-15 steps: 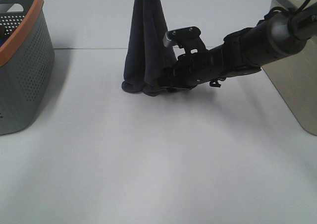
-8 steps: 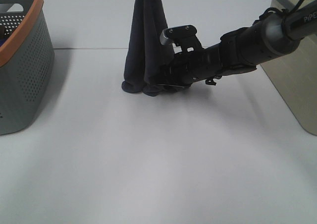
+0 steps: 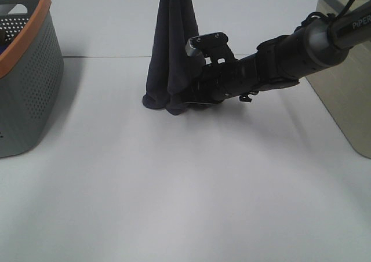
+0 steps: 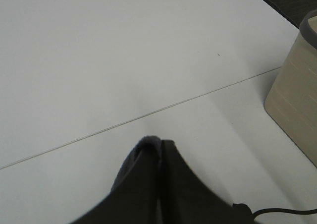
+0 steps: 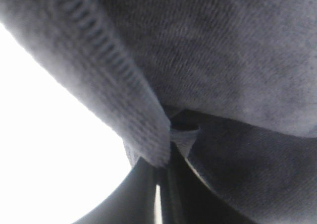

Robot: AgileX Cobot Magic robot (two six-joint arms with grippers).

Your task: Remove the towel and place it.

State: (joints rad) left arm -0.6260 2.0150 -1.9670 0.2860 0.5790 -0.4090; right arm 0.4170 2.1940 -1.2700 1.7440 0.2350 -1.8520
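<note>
The towel (image 3: 171,53) is a dark charcoal cloth that hangs in a narrow bunch from above the top of the exterior view. Its lower end rests on the white table. My left gripper (image 4: 161,184) is out of the exterior view. In its wrist view it looks shut on the towel's top edge (image 4: 136,162). My right gripper (image 3: 184,97) reaches in from the right, low over the table, at the towel's lower right side. In the right wrist view the towel (image 5: 223,50) fills most of the frame, and the right gripper (image 5: 166,184) pinches its hemmed edge (image 5: 124,95).
A grey perforated basket with an orange rim (image 3: 29,82) stands at the left edge. A beige basket (image 3: 342,94) stands at the right edge and also shows in the left wrist view (image 4: 297,105). A seam in the table (image 3: 104,56) runs behind the towel.
My right gripper has moved a little left, further into the towel's lower part. The towel's lower folds have shifted slightly. The towel still hangs from above.
</note>
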